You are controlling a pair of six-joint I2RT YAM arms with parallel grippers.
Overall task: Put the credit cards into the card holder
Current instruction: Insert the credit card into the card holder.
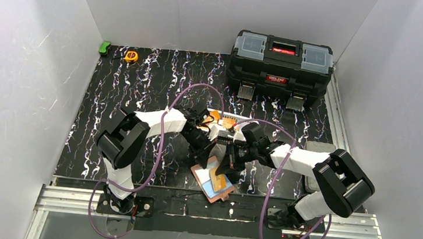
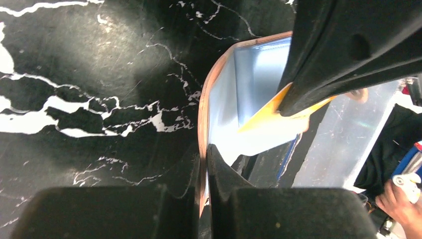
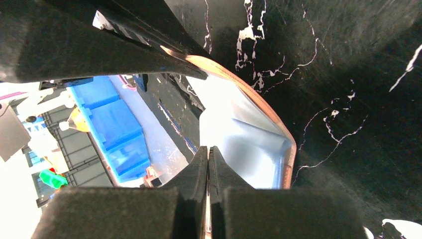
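The salmon-pink card holder lies open near the table's front edge, between both arms. Its raised flap edge stands upright in the left wrist view, and my left gripper is shut on that edge. A pale blue glossy surface shows inside the holder. My right gripper is shut on a thin orange credit card, held just over the open holder. In the top view the holder's light blue inside and the orange card show below the two grippers.
A black toolbox stands at the back right. A white slotted basket sits right behind the grippers. An orange tape measure and a green object lie at the back left corner.
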